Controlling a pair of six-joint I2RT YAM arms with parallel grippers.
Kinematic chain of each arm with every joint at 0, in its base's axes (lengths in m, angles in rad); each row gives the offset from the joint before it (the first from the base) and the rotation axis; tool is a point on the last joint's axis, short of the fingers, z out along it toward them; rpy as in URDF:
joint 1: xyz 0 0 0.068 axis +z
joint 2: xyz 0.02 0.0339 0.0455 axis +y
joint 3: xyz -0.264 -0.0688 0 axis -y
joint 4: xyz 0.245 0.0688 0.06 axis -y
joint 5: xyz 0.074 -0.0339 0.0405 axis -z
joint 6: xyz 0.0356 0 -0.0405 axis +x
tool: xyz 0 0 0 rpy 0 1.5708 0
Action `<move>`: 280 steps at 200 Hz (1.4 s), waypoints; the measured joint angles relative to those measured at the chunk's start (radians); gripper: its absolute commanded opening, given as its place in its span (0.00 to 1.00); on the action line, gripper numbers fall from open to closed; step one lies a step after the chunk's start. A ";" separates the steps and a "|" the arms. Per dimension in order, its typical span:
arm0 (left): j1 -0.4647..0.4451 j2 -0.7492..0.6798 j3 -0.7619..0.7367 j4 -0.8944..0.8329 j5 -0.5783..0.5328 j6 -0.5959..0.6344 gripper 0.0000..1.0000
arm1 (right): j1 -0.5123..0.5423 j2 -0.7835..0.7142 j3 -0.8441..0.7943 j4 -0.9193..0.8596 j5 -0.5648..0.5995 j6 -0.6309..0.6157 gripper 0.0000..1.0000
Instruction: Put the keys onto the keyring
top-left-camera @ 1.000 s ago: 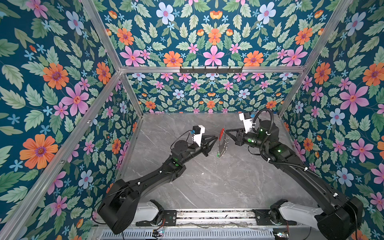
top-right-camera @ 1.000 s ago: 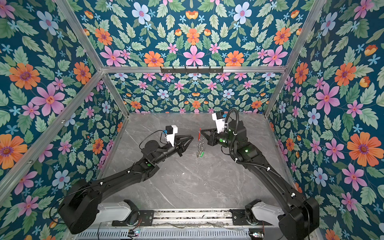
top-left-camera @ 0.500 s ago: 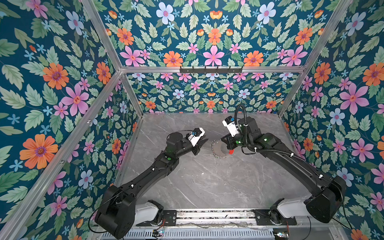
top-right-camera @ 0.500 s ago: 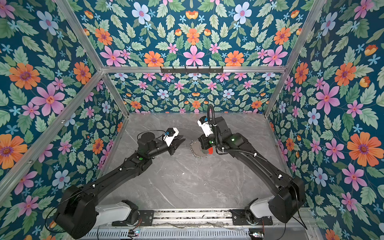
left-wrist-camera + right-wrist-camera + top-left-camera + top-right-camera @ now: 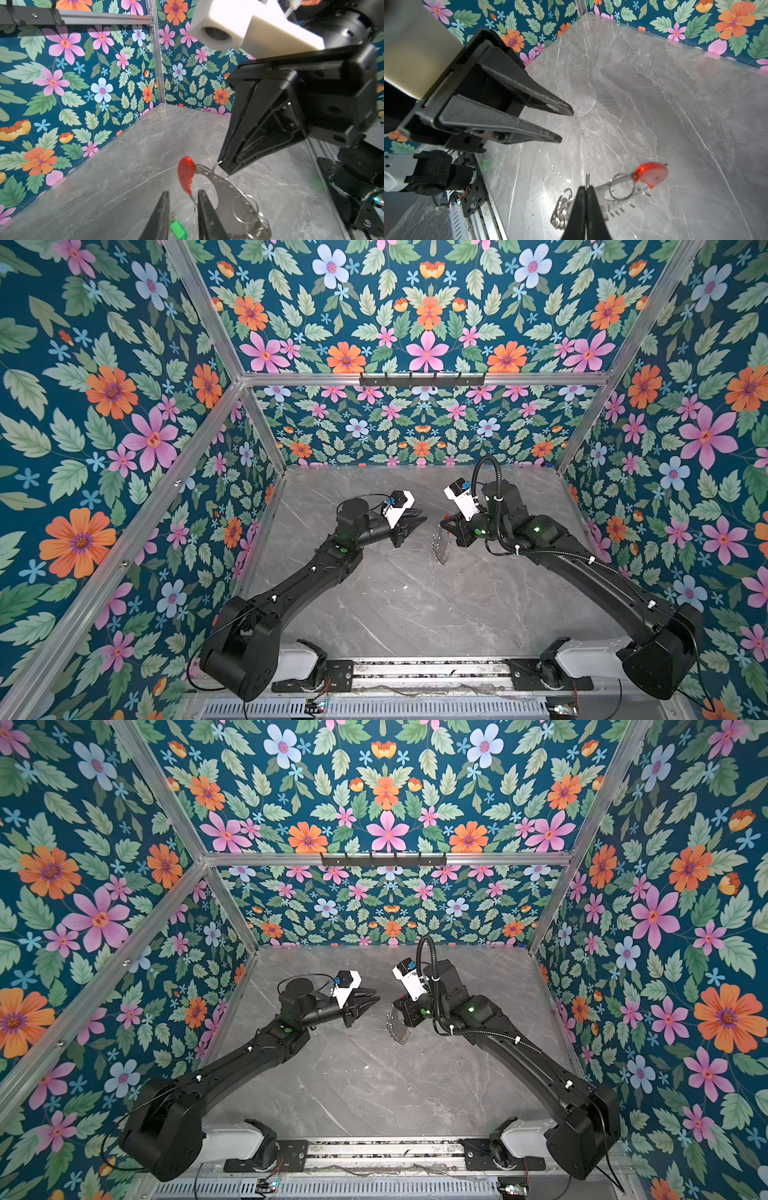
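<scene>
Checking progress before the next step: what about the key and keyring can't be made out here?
key: left wrist view, partly behind a finger of the left gripper; shaft unseen, any link to the keyring unclear.
key, both top views: too small to find.
keyring: right wrist view, gripped stretch hidden behind the shut right gripper.
keyring, top views: blurred, rim detail too small to read.

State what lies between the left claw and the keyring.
Bare table in both top views, left claw to keyring; the left wrist view shows the green key close by.
</scene>
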 measured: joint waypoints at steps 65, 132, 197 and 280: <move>-0.005 0.024 -0.002 0.033 0.080 -0.054 0.19 | 0.021 0.034 0.040 0.026 -0.025 -0.003 0.00; -0.006 0.042 -0.002 0.054 0.105 -0.060 0.07 | 0.039 0.061 0.072 0.006 -0.006 0.002 0.00; -0.007 0.045 -0.016 0.056 0.108 -0.059 0.00 | 0.048 0.070 0.077 -0.014 -0.003 0.009 0.00; 0.003 -0.005 -0.051 0.042 0.083 -0.052 0.19 | 0.050 0.064 0.060 -0.005 -0.022 0.000 0.00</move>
